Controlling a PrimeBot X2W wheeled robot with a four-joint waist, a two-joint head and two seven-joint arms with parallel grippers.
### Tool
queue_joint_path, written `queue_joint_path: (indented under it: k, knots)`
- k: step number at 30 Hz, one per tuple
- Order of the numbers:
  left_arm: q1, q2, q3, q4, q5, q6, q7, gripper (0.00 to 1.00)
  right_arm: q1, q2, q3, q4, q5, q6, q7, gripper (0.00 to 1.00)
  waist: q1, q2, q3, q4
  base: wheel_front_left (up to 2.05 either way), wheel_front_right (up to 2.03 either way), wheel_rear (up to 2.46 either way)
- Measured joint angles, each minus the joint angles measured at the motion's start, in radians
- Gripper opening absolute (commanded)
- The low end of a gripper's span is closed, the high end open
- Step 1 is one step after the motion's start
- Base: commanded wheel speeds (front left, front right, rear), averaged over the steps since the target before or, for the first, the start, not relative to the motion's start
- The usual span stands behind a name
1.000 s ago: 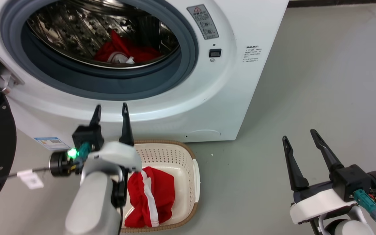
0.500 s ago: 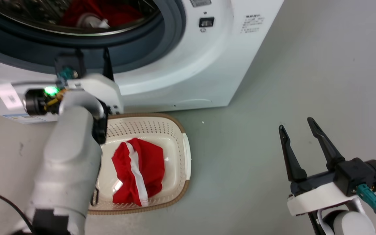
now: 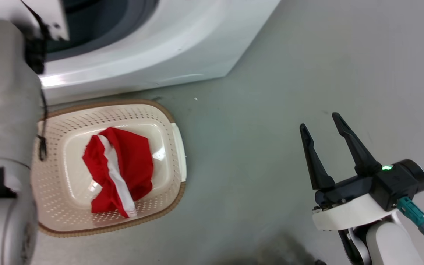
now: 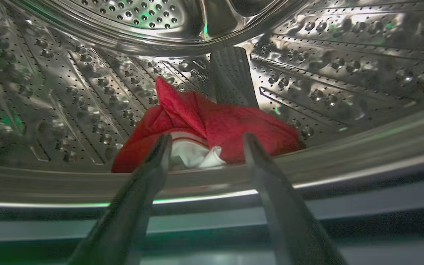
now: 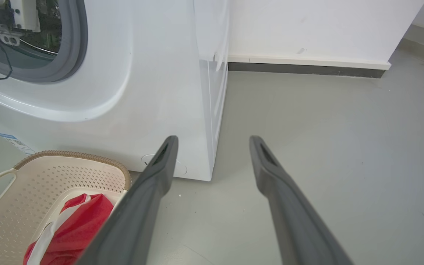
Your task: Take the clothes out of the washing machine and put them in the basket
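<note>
The robot is bending toward the washing machine (image 3: 142, 70), so the head's outlook is dipping. The real change is the left arm (image 3: 6, 103): a second ago it was hanging by the basket, and now it is reaching in through the porthole. Its left gripper (image 4: 206, 137) is pointing into the steel drum (image 4: 87, 92), fingers spread and holding nothing. They are lining up either side of the red and white garment (image 4: 226, 127) lying just behind the drum lip, not yet touching it, I'd judge. So a second fetch is getting under way, with one red striped garment (image 3: 131, 162) already lying in the basket (image 3: 50, 176). The right gripper (image 3: 318, 120) is waiting well aside, fingers likewise spread and empty. Everything is standing on a bare grey floor (image 3: 271, 92), a white wall (image 5: 307, 25) and dark skirting (image 5: 307, 69) running behind.
</note>
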Motion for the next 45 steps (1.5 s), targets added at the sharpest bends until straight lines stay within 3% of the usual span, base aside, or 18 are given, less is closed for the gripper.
queue_joint_path:
  k: [13, 24, 25, 26, 27, 36, 45]
  knots:
    - [-0.227, 0.147, -0.042, 0.032, 0.049, 0.018, 0.33, 1.0, -0.03, 0.0, 0.07, 0.035, 0.056, 0.0, -0.034, 1.0, -0.0001, 0.0, 0.137, -0.126, 0.0, 0.0, 0.0]
    - [-0.258, 0.221, -0.043, -0.093, 0.046, 0.047, 0.593, 1.0, -0.05, -0.001, 0.113, 0.071, 0.091, 0.0, -0.047, 1.0, -0.0001, 0.0, 0.211, -0.19, 0.0, 0.0, 0.0]
    - [-0.252, 0.226, -0.042, -0.114, 0.045, 0.053, 0.609, 0.95, -0.051, -0.001, 0.115, 0.072, 0.094, 0.0, -0.047, 1.0, -0.0001, 0.0, 0.213, -0.193, 0.0, 0.0, 0.0]
    - [-0.246, 0.232, -0.043, -0.139, 0.046, 0.058, 0.616, 0.2, -0.052, -0.001, 0.116, 0.073, 0.097, 0.0, -0.047, 1.0, -0.0002, 0.0, 0.216, -0.195, 0.0, 0.0, 0.0]
    - [-0.234, 0.236, -0.044, -0.167, 0.047, 0.064, 0.62, 0.0, -0.055, -0.001, 0.117, 0.075, 0.101, 0.0, -0.047, 1.0, -0.0001, 0.0, 0.218, -0.195, 0.0, 0.0, 0.0]
    - [-0.123, 0.272, -0.03, -0.403, 0.053, 0.14, 0.543, 0.0, -0.081, -0.001, 0.112, 0.077, 0.11, 0.0, -0.049, 1.0, -0.0001, -0.0001, 0.208, -0.189, 0.0, 0.0, 0.0]
    - [-0.06, 0.265, -0.012, -0.477, 0.026, 0.161, 0.287, 0.0, -0.091, -0.001, 0.083, 0.078, 0.1, 0.0, -0.05, 1.0, -0.0002, 0.0, 0.167, -0.169, 0.0, 0.0, 0.0]
